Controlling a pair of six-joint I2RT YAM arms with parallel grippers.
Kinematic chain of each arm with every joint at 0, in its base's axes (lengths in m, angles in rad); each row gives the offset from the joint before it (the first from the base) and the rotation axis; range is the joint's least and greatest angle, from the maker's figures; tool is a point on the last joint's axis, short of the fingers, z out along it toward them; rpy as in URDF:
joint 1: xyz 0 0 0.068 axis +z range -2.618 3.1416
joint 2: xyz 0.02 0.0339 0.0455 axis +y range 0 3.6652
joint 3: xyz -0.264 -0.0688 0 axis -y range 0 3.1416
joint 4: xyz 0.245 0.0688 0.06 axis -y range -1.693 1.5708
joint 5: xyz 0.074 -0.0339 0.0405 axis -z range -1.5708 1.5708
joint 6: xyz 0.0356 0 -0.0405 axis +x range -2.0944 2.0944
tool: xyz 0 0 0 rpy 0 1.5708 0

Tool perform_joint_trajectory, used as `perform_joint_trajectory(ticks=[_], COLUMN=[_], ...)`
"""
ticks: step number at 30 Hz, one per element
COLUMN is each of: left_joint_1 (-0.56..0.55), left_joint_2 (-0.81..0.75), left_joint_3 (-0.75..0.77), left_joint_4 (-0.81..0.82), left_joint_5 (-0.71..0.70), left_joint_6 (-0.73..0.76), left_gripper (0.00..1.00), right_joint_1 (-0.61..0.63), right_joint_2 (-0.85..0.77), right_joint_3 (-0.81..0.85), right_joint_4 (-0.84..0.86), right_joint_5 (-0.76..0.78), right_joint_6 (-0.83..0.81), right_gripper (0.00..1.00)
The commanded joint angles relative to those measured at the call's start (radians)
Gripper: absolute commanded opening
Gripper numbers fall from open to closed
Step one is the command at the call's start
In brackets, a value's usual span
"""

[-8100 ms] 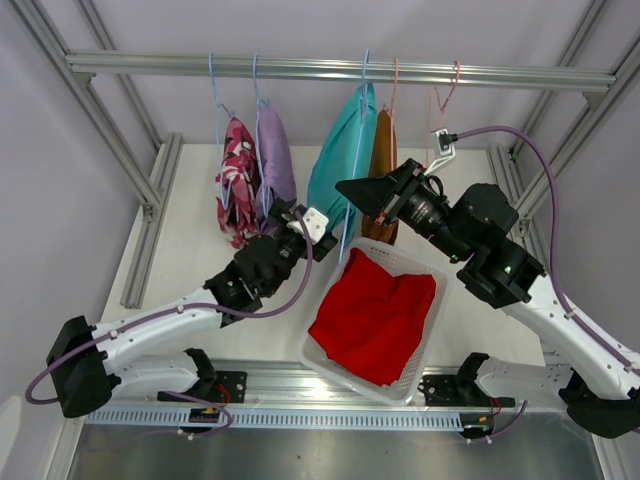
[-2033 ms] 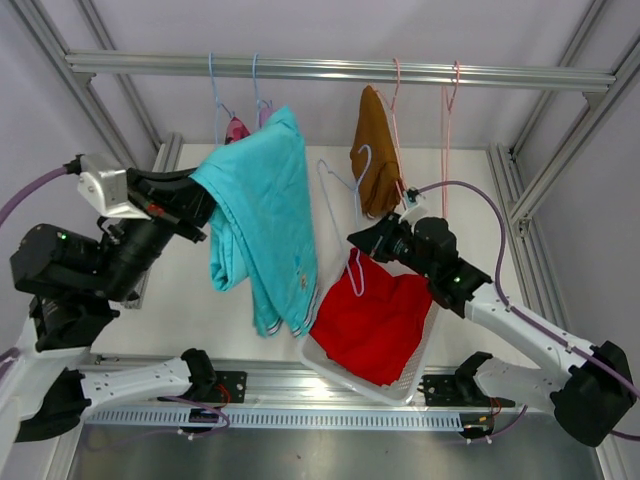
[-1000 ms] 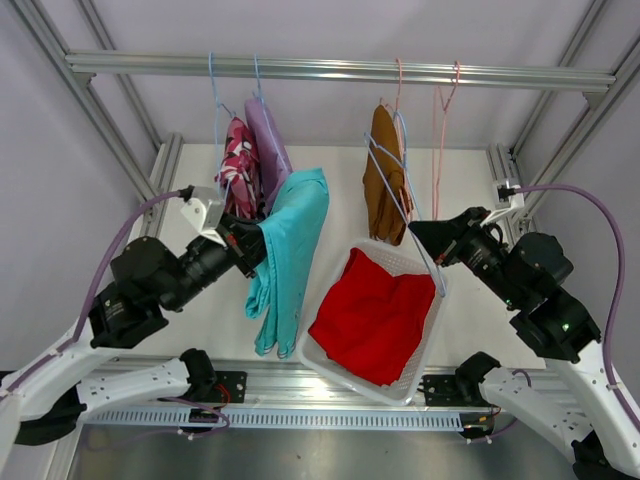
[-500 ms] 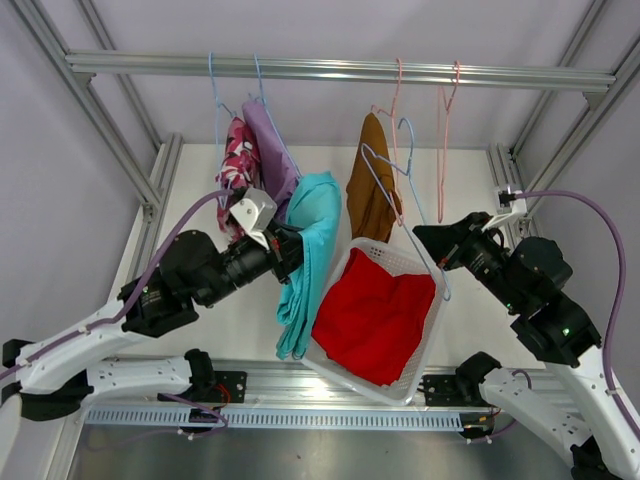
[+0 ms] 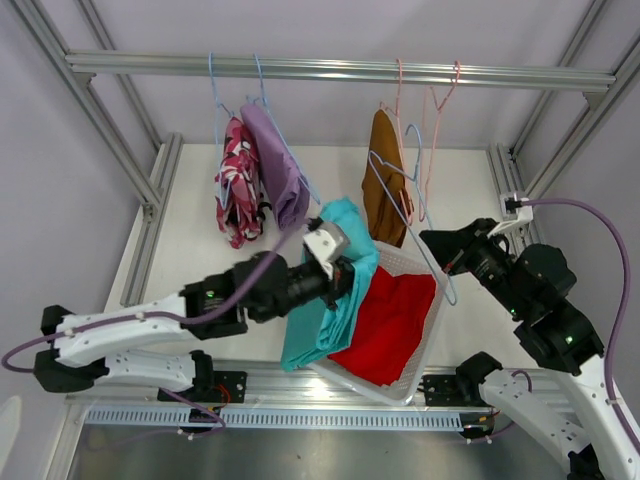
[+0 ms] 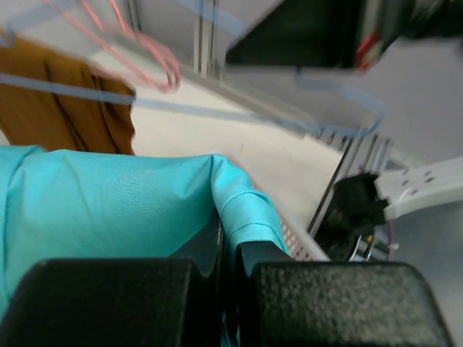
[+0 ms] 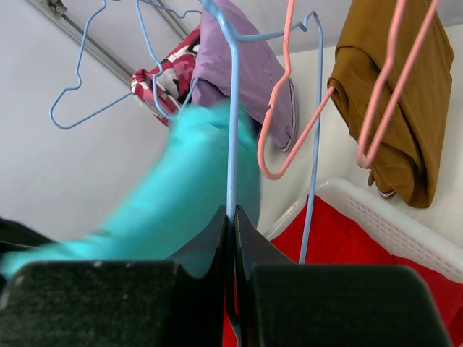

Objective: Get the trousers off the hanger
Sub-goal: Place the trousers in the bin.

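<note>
Pinching teal trousers (image 5: 322, 325), left hand (image 5: 347, 281) hangs by basket (image 5: 426, 350)

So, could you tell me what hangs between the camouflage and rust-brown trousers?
In the top view, the lilac trousers hang beside the camouflage trousers; onward to the rust-brown trousers the rail is bare.

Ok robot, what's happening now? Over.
Left fingers shut on teal trousers, hanging over basket edge. Right fingers shut on bare blue hanger. Nothing in the way.

L end effector (image 5: 347, 280) clamped, R end effector (image 5: 432, 241) clamped, both raised
</note>
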Motion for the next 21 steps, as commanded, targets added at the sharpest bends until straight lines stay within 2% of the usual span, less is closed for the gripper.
perform_joint_trajectory(ticks=[1,2,6,11,21], left_joint_1=[-0.033,-0.037,-0.068,-0.100,-0.122], left_joint_2=[0.061,0.081,0.138,0.224,0.318], left_joint_3=[-0.107,-0.177,-0.247,-0.192,-0.031], left_joint_4=[0.102,0.125,0.223,0.225,0.176], left_joint_5=[-0.047,-0.050,-0.046,-0.058,-0.090], left_joint_6=[-0.064,-0.079,-0.139,-0.138,-0.113], left_gripper=[0.01,0.01,0.01,0.01,0.01], right_joint_1=[-0.009,-0.009,-0.009,-0.008,0.008], right_joint_2=[-0.047,-0.053,-0.079,-0.099,-0.113], right_joint_3=[0.038,0.047,0.115,0.172,0.156], right_joint_4=[-0.035,-0.049,-0.118,-0.158,-0.185], right_joint_5=[0.020,0.034,0.117,0.148,0.177], right_joint_6=[-0.031,-0.037,-0.070,-0.089,-0.098], right_gripper=[0.00,0.00,0.00,0.00,0.00])
